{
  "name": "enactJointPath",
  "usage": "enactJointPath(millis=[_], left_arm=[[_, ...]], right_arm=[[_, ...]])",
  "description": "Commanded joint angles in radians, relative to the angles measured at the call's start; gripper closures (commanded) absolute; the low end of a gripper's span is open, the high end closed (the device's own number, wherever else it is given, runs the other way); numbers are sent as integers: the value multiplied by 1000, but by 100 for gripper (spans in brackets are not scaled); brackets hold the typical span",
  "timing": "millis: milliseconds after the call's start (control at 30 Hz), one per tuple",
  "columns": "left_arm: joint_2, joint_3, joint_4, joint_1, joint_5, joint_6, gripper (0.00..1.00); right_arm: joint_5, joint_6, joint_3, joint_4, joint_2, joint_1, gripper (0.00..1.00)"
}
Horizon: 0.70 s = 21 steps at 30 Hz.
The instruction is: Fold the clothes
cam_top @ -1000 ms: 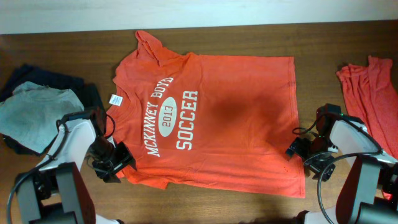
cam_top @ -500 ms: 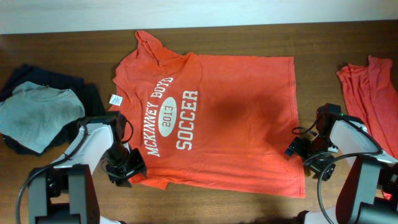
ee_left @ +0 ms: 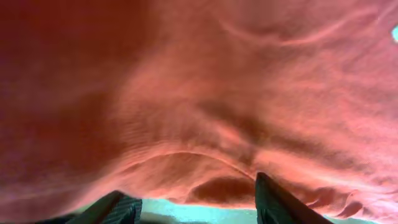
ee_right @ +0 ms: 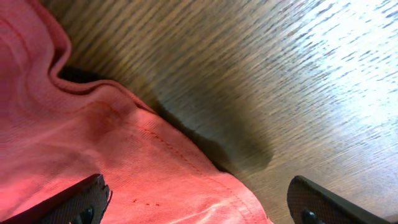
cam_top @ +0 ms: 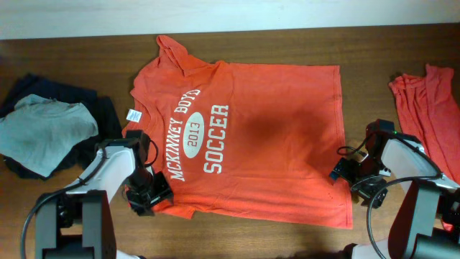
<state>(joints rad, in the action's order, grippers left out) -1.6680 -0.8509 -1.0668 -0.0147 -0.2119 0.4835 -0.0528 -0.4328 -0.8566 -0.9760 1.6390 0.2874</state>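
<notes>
Overhead looks straight down; wrist cameras sit close at opposite edges of the T-shirt [cam_top: 244,137].

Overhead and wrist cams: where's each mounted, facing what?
Overhead: above, looking straight down on orange-red short-sleeved cotton T-shirt on brown wooden table; both arms, left gripper, right gripper show.
Left wrist: on left arm, close on shirt fabric; its dark fingertips at bottom.
Right wrist: on right arm, facing shirt edge and bare wood; fingertips in lower corners.
Shared: overhead and right wrist both show that edge on wood.
</notes>
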Motion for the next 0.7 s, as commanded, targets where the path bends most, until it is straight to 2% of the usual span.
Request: enactJointPath(millis=[0, 67, 100, 267, 333, 433, 533, 567, 600, 667], left_arm=[[19, 13, 20, -23, -1, 2, 67], [19, 13, 23, -23, -2, 2, 94], [19, 12, 23, -23, -2, 2, 100], [32, -55, -61, -22, -86, 2, 99], [66, -134, -126, -22, -88, 0, 99], [107, -216, -138, -22, -79, -6, 99], [124, -288, -128, -22, -49, -6, 99], [124, -301, -126, -22, -42, -6, 100], [124, -303, -122, -22, -42, -6, 99], [124, -304, -116, -22, -37, -5, 100]], right_arm=[[-23, 10, -15, 1, -18, 2, 3], [-23, 10, -15, 1, -18, 2, 3], [-23, 10, -15, 1, -18, 2, 3], [-48, 52, -15, 0, -18, 2, 4], [-107, 119, -15, 11, -18, 2, 5], [-235, 214, -15, 45, -18, 2, 8], [-411, 293, -15, 89, -18, 2, 27], [-433, 295, -16, 94, -18, 2, 36], [-441, 294, -16, 94, -18, 2, 41], [-441, 294, -16, 93, -18, 2, 39]])
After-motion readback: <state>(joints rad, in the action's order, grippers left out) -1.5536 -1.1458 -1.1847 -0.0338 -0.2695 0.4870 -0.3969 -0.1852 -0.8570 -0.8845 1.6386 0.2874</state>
